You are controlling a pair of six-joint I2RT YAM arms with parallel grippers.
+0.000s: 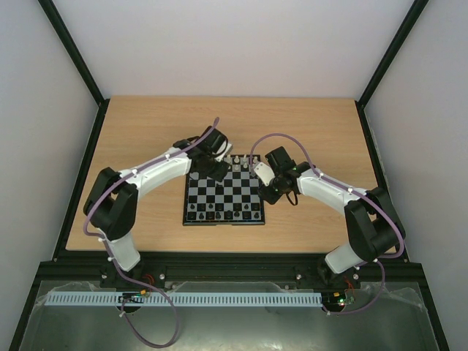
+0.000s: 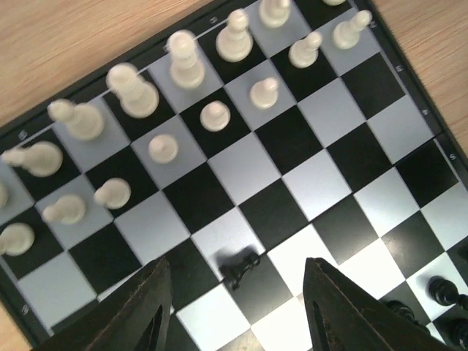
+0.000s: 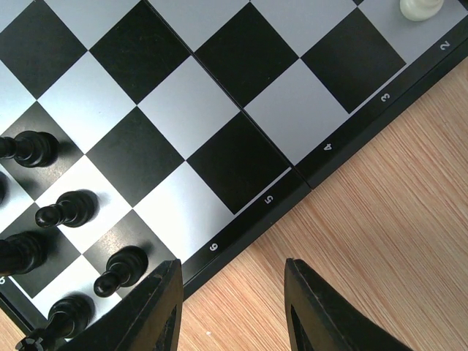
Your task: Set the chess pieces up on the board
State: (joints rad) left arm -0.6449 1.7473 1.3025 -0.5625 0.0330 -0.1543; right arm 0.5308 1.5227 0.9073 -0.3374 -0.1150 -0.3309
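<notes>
We've got a light wood-grain table [image 1: 146, 131] with a dark frame along its sides. The board [image 1: 224, 191] lies flat directly on it, about mid-width, nearer the near edge than the far one, roughly square to the table's edges.

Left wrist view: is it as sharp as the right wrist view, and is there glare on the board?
Left wrist view: the white pieces look soft, one smeared; the board glares mildly on pale squares toward the bottom. Right wrist view: sharp, border numbers readable, the black pieces cast soft shadows. Top view: even light, no glare.
</notes>
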